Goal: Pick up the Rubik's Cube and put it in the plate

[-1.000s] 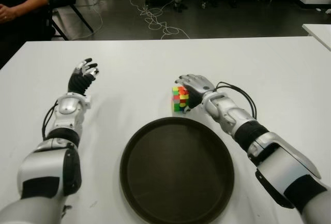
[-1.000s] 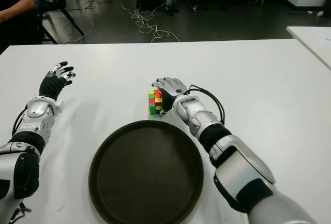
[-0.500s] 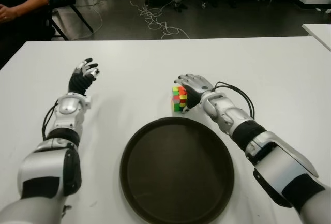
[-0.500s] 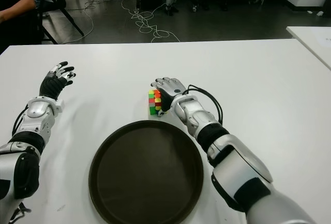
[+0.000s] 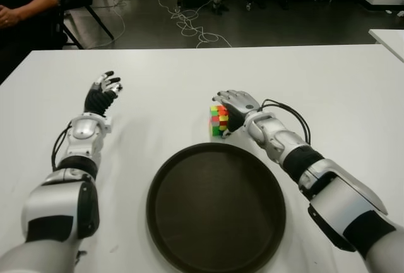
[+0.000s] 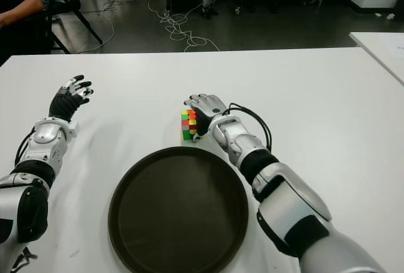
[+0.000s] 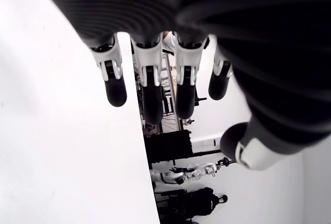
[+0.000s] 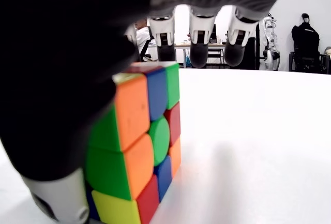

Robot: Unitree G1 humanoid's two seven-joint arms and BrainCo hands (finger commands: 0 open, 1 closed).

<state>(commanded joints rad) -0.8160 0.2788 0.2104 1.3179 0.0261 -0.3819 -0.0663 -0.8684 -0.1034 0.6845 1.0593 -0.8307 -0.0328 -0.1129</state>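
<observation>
The right hand (image 5: 235,104) lies against the right side of the Rubik's Cube (image 5: 218,120), palm arched over it; in the right wrist view the thumb (image 8: 57,146) presses one face while the fingers (image 8: 199,45) hang extended above and beyond the cube's top, not wrapped around it, so the hand is open and the cube is not grasped. The Rubik's Cube stands on the white surface (image 5: 328,90), just beyond the far rim of the plate (image 5: 216,207), which is a dark round tray at the near centre of the surface, with nothing in it. A black cable loops from the right wrist along the forearm. The left hand (image 5: 101,93) shows well apart to the left of the cube, over the surface, fingers (image 7: 150,79) extended and spread, holding nothing. Beyond the far edge, cables (image 5: 189,24) lie on the floor and a seated person (image 5: 22,8) shows at the far left.
</observation>
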